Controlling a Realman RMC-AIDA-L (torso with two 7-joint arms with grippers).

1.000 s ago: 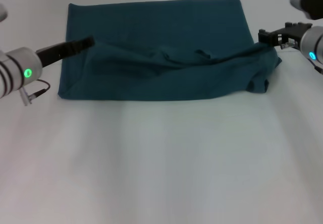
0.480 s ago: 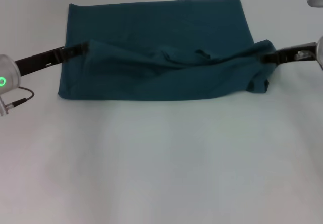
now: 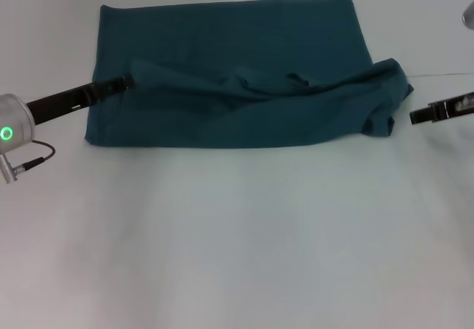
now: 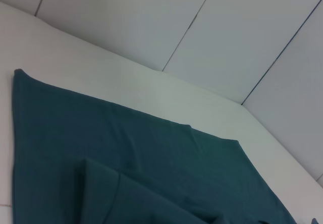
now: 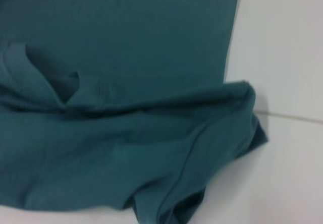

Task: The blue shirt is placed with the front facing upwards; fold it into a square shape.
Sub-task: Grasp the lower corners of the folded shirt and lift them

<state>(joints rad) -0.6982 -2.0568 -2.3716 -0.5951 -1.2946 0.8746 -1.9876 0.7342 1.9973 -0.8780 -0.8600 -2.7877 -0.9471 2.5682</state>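
Since half a second ago, my right gripper (image 3: 412, 117) has backed off the blue shirt (image 3: 237, 77) and now hangs just right of its bunched right end, not touching; I cannot tell its fingers' state. On the left, my left gripper (image 3: 127, 82) reaches the folded-over edge; whether it grips, I cannot tell. Farther back, the shirt lies flat on the white table (image 3: 237, 240).

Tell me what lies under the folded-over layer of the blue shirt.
Under the blue shirt's rumpled upper layer lies more of the same fabric, flat on the white table. Whatever else that layer covers is hidden.
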